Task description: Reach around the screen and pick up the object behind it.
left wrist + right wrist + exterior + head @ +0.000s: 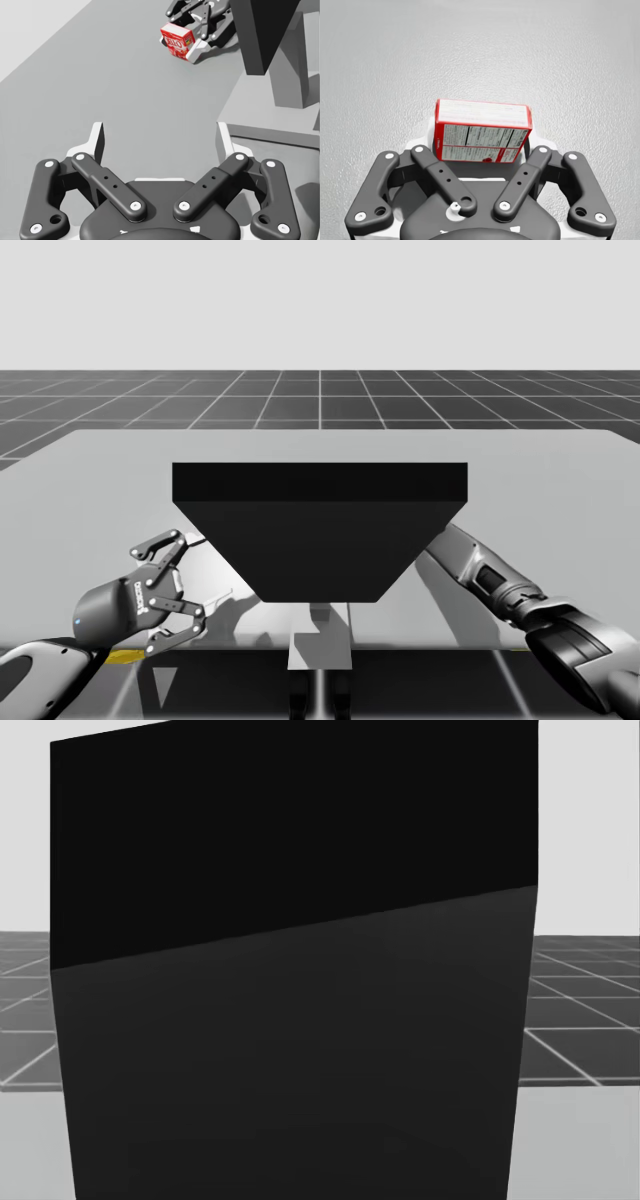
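Note:
A tall black screen (320, 530) stands mid-table and blocks the head view (290, 1020). Behind it is a small red box (482, 130) with a white printed label. My right gripper (481, 142) is shut on the box, one finger on each of its short sides. My right arm (500, 585) goes in behind the screen's right edge, which hides its gripper in the high view. In the left wrist view the red box (177, 40) lies far ahead, beside the screen (257, 30). My left gripper (195, 578) hangs open at the table's front left, nothing between its fingers (97, 142).
The grey table (100, 480) stretches bare to the left of and behind the screen. A grey post (290, 75) holds the screen up near the table's front edge. Dark gridded floor lies beyond the table.

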Motion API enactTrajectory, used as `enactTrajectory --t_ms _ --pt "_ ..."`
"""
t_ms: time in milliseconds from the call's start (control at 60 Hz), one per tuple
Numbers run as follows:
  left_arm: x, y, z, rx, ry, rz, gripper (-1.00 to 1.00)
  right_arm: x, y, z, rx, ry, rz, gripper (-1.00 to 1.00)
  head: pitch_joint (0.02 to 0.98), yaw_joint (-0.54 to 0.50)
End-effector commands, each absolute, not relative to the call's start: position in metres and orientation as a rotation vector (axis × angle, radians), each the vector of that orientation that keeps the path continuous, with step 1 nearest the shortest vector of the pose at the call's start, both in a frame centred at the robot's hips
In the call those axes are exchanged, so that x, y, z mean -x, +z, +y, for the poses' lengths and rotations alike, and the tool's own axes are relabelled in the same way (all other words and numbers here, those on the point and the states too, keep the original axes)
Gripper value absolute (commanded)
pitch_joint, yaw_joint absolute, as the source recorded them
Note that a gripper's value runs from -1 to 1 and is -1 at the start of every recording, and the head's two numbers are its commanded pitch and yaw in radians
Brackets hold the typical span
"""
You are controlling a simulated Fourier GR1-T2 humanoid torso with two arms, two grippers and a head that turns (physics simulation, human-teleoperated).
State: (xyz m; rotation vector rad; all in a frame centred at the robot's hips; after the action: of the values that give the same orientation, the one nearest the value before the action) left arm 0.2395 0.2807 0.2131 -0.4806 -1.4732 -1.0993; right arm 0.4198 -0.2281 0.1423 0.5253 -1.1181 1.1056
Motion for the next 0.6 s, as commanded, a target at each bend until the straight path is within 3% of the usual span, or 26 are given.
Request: enactTrajectory --t_ms 17,267,600 --pt "-0.24 0.211 0.28 0.468 -1.112 -1.469 -1.0 -0.422 0.143 -0.21 -0.727 1.021 -1.489 1.0 0.199 -0.04" --pt "-0.242 0.212 0.281 0.465 -1.102 -1.474 -1.0 -0.401 0.161 -0.254 -0.654 0.987 -1.555 1.0 0.194 -0.03" --pt "-0.243 0.215 0.283 0.457 -1.097 -1.485 -1.0 -0.367 0.201 -0.336 -0.444 0.891 -1.691 1.0 0.185 -0.02"
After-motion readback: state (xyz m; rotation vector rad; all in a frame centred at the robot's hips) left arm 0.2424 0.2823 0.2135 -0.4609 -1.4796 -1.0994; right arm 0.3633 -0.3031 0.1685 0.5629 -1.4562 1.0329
